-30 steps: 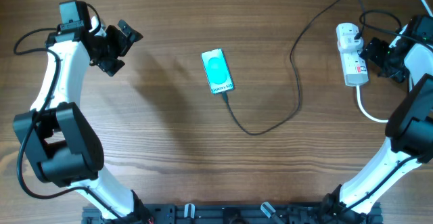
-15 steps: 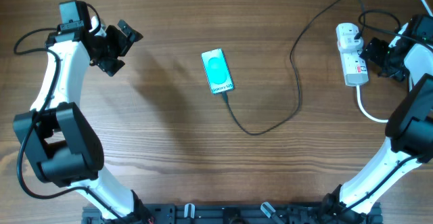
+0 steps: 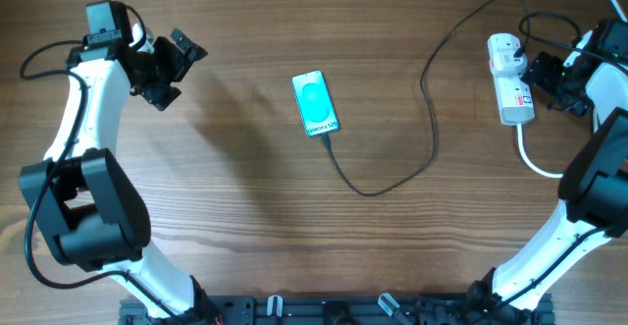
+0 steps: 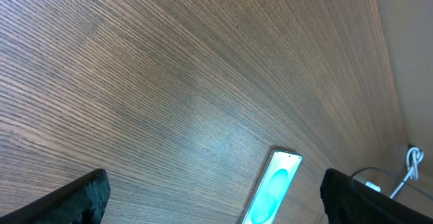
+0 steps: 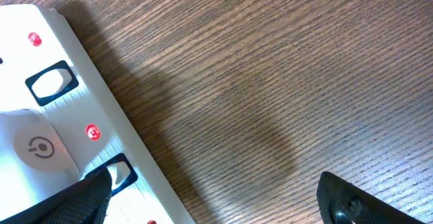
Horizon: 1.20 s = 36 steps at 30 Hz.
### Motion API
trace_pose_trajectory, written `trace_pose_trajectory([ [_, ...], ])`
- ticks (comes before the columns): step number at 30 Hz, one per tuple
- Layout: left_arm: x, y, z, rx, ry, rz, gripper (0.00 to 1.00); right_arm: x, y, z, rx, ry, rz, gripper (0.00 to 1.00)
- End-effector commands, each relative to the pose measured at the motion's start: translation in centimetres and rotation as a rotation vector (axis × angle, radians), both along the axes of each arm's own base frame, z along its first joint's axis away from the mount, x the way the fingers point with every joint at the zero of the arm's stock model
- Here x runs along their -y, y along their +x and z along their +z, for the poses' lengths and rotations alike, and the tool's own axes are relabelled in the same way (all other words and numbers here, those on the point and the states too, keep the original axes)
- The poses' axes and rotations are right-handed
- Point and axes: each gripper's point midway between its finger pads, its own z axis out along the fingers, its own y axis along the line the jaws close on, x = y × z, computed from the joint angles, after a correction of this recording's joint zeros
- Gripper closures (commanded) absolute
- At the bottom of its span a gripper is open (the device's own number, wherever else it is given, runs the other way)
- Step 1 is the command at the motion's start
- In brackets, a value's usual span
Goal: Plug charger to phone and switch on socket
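Phone (image 4: 274, 191) lies flat on wood table (image 4: 169, 82), screen up, turquoise w/ lighter oval. L gripper (image 4: 215, 200) jaws wide apart, nothing btwn them. Thin white cord (image 4: 410, 166) at far R edge.

Bright, even diffuse light on the worktop (image 3: 245, 227); shadows soft and faint, no hard glare. Wood grain is sharp in both wrist views, but the phone (image 4: 274, 193) screen glows pale, near washed out.

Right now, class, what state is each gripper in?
Left gripper: open, holding nothing.
Right gripper: open, holding nothing, by the socket.
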Motion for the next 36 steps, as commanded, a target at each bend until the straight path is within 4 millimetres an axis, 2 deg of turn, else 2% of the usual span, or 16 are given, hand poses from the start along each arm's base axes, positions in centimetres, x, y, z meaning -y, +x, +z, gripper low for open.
trace_pose_trajectory([
  [1,0.0,0.1,0.1,0.006,-0.007,-0.009,0.00,-0.4,0.4,1.4,0.033,-0.009,0.031,0.03],
  [5,0.0,0.1,0.1,0.006,-0.007,-0.009,0.00,-0.7,-0.1,0.5,0.020,-0.002,0.031,0.02],
  [7,0.0,0.1,0.1,0.006,-0.007,-0.009,0.00,-1.7,-0.2,-0.3,0.035,0.042,0.053,0.02],
  [9,0.0,0.1,0.1,0.006,-0.007,-0.009,0.00,-1.8,-0.3,-0.4,0.032,0.044,0.053,0.02],
  [19,0.0,0.1,0.1,0.006,-0.007,-0.009,0.00,-0.2,-1.0,-0.6,-0.011,-0.038,0.010,0.01],
  [20,0.0,0.1,0.1,0.006,-0.007,-0.009,0.00,0.0,-1.0,-0.2,-0.011,-0.045,0.004,0.07],
  [22,0.0,0.1,0.1,0.006,-0.007,-0.009,0.00,0.7,-0.9,2.5,0.005,-0.068,-0.009,0.07],
  [24,0.0,0.1,0.1,0.006,-0.007,-0.009,0.00,0.8,-0.7,6.4,0.070,-0.099,-0.010,0.06],
  [25,0.0,0.1,0.1,0.006,-0.007,-0.009,0.00,0.7,-0.8,9.4,0.120,-0.123,-0.012,0.02],
  [26,0.0,0.1,0.1,0.006,-0.007,-0.009,0.00,0.6,-1.0,11.2,0.148,-0.136,-0.012,0.00],
  [27,0.0,0.1,0.1,0.006,-0.006,-0.009,0.00,0.2,-1.5,12.0,0.151,-0.131,-0.010,0.00],
  [28,0.0,0.1,0.1,0.006,-0.007,-0.009,0.00,-0.5,-1.8,12.2,0.149,-0.097,0.006,0.00],
  [30,0.0,0.1,0.1,0.006,-0.007,-0.009,0.00,-2.8,-2.3,11.2,0.133,0.050,-0.008,0.00],
  [31,0.0,0.1,0.1,0.006,-0.007,-0.009,0.00,-3.9,-3.4,9.8,0.088,0.117,-0.032,0.00],
  [36,0.0,0.1,0.1,0.006,-0.007,-0.009,0.00,-3.9,-3.4,9.7,0.091,0.114,-0.031,0.00],
])
